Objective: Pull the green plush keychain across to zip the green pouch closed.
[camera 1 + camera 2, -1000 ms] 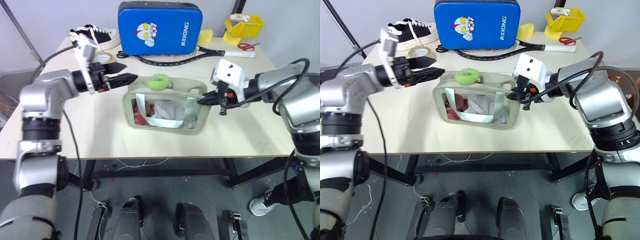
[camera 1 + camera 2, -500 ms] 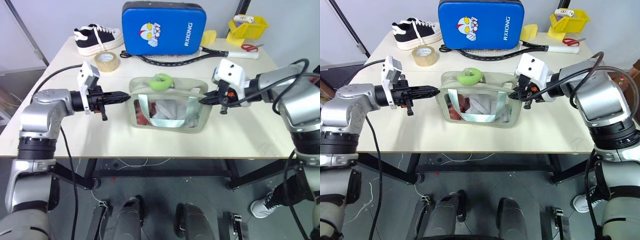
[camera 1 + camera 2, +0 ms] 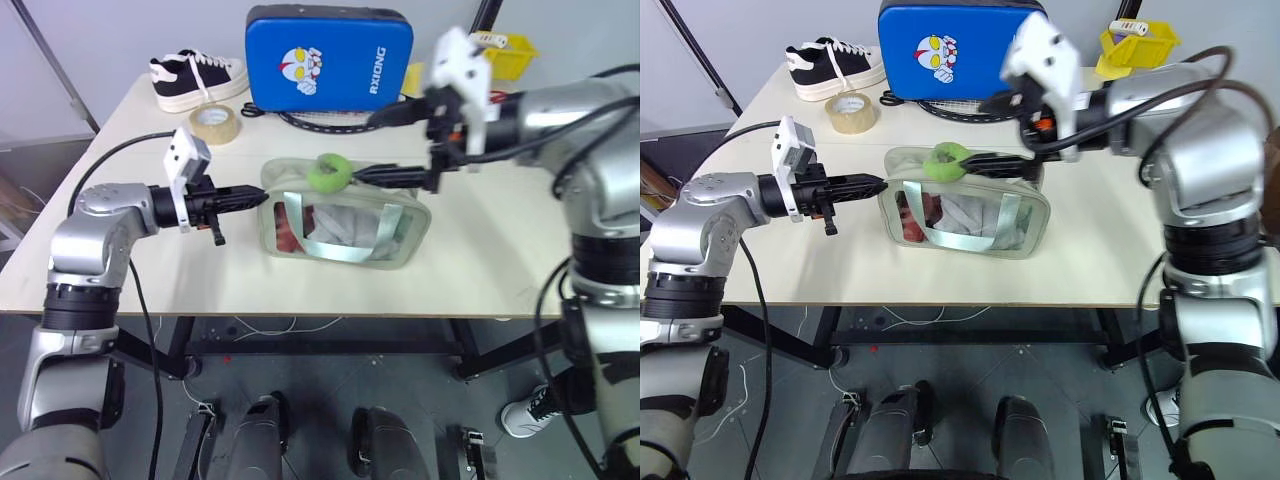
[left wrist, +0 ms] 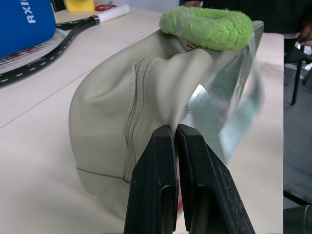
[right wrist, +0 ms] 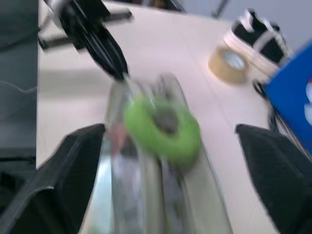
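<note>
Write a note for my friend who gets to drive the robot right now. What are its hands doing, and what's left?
Left gripper: shut on the green pouch at its left end.
Right gripper: open, above the pouch's top, holding nothing.
Green plush keychain: on top of the pouch, near the left end, between the right gripper's fingers in the right wrist view.
Done: pouch held steady.
Left: close on the keychain, pull it across to zip the pouch.

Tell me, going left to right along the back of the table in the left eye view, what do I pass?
Sneaker → tape roll → blue case → yellow bin.
</note>
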Motion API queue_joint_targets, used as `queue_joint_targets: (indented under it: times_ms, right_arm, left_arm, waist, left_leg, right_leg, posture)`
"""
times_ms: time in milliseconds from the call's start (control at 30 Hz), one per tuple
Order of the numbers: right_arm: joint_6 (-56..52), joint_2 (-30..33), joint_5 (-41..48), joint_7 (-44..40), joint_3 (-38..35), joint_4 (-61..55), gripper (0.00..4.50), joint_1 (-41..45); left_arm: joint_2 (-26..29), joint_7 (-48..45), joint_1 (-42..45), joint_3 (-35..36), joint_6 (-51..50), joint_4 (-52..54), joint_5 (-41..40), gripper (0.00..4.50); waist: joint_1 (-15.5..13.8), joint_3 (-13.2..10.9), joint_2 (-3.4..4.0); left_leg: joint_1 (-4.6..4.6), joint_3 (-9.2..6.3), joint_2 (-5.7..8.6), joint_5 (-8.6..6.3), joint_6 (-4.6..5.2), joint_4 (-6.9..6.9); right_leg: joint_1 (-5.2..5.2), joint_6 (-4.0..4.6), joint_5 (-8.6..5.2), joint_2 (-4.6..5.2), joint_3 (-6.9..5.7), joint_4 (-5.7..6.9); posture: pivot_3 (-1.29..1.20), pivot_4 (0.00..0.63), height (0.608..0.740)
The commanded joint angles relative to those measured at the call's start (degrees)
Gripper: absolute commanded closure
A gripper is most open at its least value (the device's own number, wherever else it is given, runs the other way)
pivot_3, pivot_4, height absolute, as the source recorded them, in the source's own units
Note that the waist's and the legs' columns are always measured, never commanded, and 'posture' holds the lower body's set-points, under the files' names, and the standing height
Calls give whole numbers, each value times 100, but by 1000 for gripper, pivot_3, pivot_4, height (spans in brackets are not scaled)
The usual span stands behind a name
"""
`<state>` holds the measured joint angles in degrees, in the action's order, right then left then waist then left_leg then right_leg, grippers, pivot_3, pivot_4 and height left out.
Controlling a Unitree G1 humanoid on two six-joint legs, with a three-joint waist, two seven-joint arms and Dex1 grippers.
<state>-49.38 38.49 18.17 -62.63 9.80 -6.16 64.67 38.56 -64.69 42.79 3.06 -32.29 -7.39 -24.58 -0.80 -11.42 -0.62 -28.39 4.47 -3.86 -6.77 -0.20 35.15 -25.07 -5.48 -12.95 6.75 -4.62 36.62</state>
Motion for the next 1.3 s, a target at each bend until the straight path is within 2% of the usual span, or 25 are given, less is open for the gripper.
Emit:
queue_joint_targets:
  times_ms: [33, 100, 133, 200, 400, 600, 833, 967, 1100, 1233, 1300]
  right_arm:
    - [304, -230, -349, 244, 389, 248, 24, 212]
    - [407, -380, -561, 322, 677, 474, 24, 309]
    - [449, -426, -638, 339, 760, 564, 540, 346]
    - [449, -513, -769, 428, 815, 831, 1286, 490]
    - [1, -360, -616, 444, 489, 896, 4439, 594]
    - [-251, 188, -761, 692, 179, 1164, 4439, 513]
    - [311, 1976, -1587, 1102, -33, 1734, 4439, -378]
    - [503, 2482, -2003, 1355, 61, 1670, 4439, -1134]
    - [453, 2410, -2017, 1462, 60, 1174, 4439, -1943]
    - [-279, 1420, -1459, 1595, 181, -250, 4439, -3036]
    - [-405, 1175, -1571, 1746, 319, -417, 4439, -3304]
  left_arm:
    - [-17, 34, -114, -67, -133, 251, -89, 4500]
    - [3, 64, -157, -55, -181, 295, -106, 4500]
    - [9, 76, -167, -52, -198, 305, -114, 4500]
    - [23, 93, -175, -53, -211, 327, -130, 4500]
    - [73, 134, -154, -24, -222, 305, -122, 4500]
    - [23, 180, -81, -41, -178, 175, -68, 4500]
    - [73, 335, -202, 91, -286, 199, -122, 4500]
    - [114, 440, -349, 163, -373, 356, -208, 4500]
    - [123, 598, -437, 235, -413, 454, -271, 4500]
    - [117, 768, -640, 326, -540, 774, -429, 4500]
    - [107, 850, -693, 353, -584, 871, -491, 4500]
  waist:
    - [-6, 0, 0]
    - [-3, 0, 0]
    - [-2, 0, 0]
    - [1, 0, 0]
    - [1, 0, 0]
    - [-10, 0, 0]
    - [-41, 0, 0]
    - [37, 1, 9]
    - [22, 2, 10]
    - [47, 13, 1]
    - [61, 15, 10]
  left_leg:
    - [-3, 1, 0, 0, 0, 0]
    - [-9, 1, 2, 1, 1, 2]
    - [-9, 3, 2, 1, 1, 3]
    - [-6, 3, 2, 1, 1, 3]
    - [-6, 3, 2, 1, 1, 3]
    - [-5, 3, 2, 0, 0, 1]
    - [-7, 12, 3, -5, 6, -4]
    - [-5, 22, 2, -10, 14, -10]
    - [-2, 20, 0, -10, 15, -11]
    - [5, 15, -1, -10, 16, -5]
    - [12, 11, -4, -10, 17, -5]
  right_leg:
    - [1, 0, 0, 0, 0, -1]
    - [-1, -2, 1, 1, 0, -1]
    - [0, -3, 2, 1, 0, -1]
    - [1, -3, 2, 1, 0, 1]
    - [1, -12, 7, 1, 0, 1]
    - [-1, -3, 2, 1, 0, 0]
    - [-7, 4, 3, 6, -1, -44]
    - [8, 2, 4, 6, 6, -43]
    - [9, 0, 4, 3, 6, -40]
    - [23, 1, 3, 3, 6, -41]
    - [30, 1, 3, -2, 5, -39]
  posture:
    - [0, 150, 723]
    - [0, 150, 723]
    - [0, 150, 723]
    - [0, 150, 723]
    - [0, 150, 723]
    - [0, 150, 723]
    - [0, 150, 723]
    - [0, 150, 723]
    - [0, 150, 723]
    - [0, 150, 723]
    - [0, 150, 723]
